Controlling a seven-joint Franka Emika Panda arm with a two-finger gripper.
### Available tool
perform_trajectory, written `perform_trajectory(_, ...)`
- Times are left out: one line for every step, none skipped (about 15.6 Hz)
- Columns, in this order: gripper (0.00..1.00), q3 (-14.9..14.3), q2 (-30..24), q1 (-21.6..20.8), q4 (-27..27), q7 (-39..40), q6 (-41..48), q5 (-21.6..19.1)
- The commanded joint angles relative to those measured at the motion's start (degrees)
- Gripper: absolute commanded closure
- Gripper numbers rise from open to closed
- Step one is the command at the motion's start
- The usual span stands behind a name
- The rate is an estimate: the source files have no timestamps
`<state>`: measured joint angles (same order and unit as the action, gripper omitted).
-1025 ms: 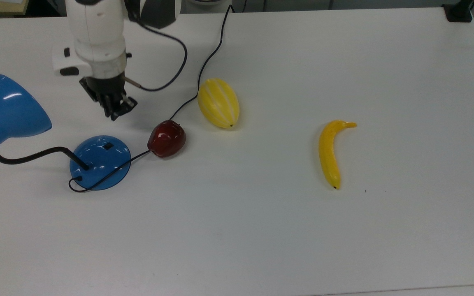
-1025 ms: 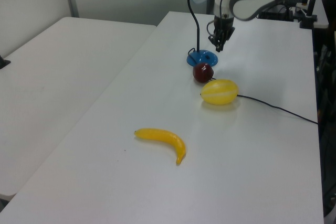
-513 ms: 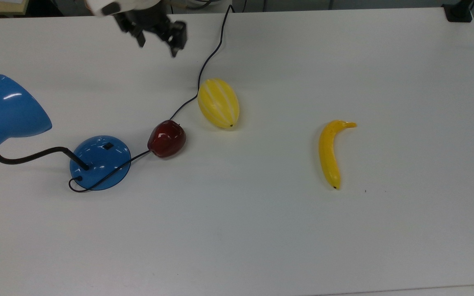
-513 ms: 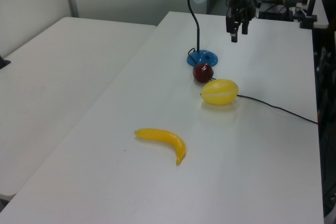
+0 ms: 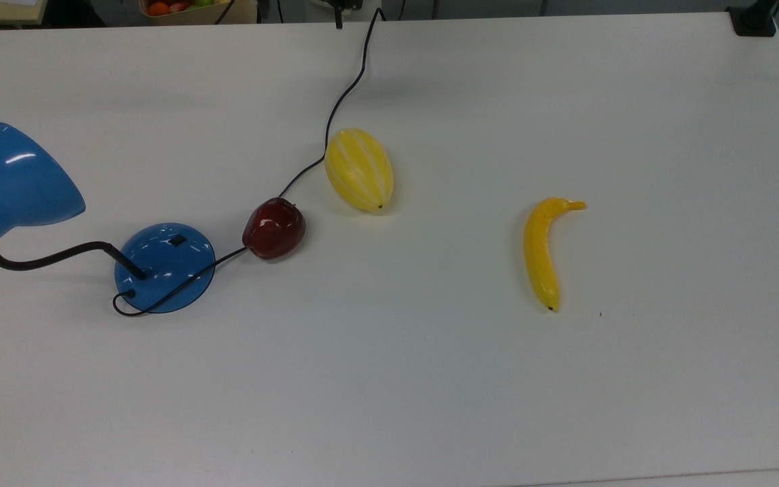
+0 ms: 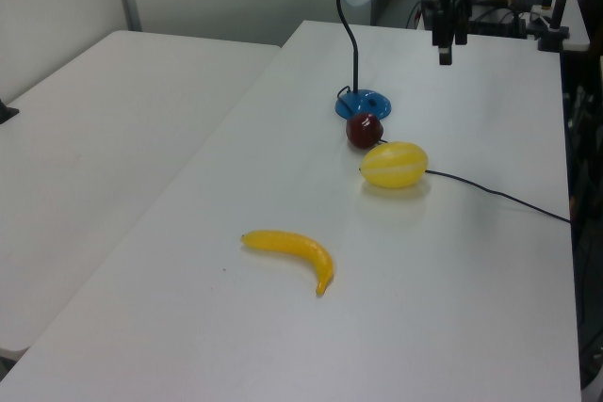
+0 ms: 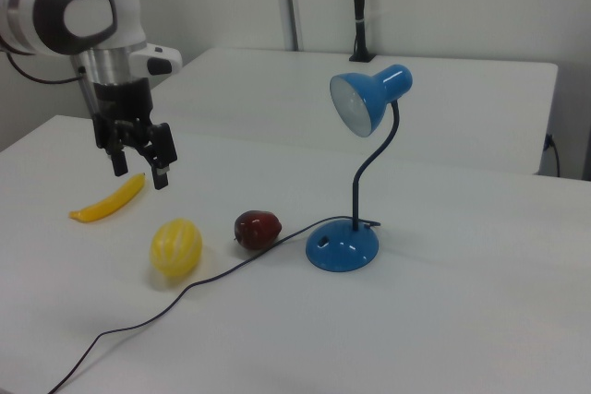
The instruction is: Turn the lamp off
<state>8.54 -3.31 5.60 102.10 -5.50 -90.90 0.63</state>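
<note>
Lamp point(image 5: 159, 264), one; fruits, three

Lamp point(image 5: 14, 186) shade cut off by the top view's left edge. Cord point(image 5: 345, 95) runs off the table's far edge in the top view; plug end unseen. Switch point(image 5: 176, 239) position too small to tell. Arm point(image 7: 69, 16) cropped at the right view's left edge.
</note>
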Motion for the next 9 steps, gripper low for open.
perform_trajectory(0.00, -1.4, -2.0, 0.8, 1.0, 8.6, 1.4, -1.4)
perform_trajectory(0.00, -1.4, -1.9, 1.4, 0.6, 9.4, 2.6, -1.5)
perform_trajectory(0.00, -1.4, -1.8, 2.1, -0.1, 9.6, 3.6, -1.6)
perform_trajectory(0.00, -1.4, -1.6, 2.6, -0.8, 9.5, 4.4, -1.9)
perform_trajectory(0.00, -1.4, -1.7, 2.7, -1.3, 9.5, 5.1, -2.1)
perform_trajectory(0.00, -1.4, -1.7, 2.7, -1.3, 9.3, 5.3, -2.1)
perform_trajectory(0.00, -1.5, -1.7, 2.8, -1.3, 9.1, 5.3, -2.1)
perform_trajectory(0.00, -1.4, -1.7, 2.8, -1.3, 9.0, 5.3, -2.1)
perform_trajectory(0.00, -1.4, -1.7, 2.8, -1.3, 8.9, 5.3, -2.1)
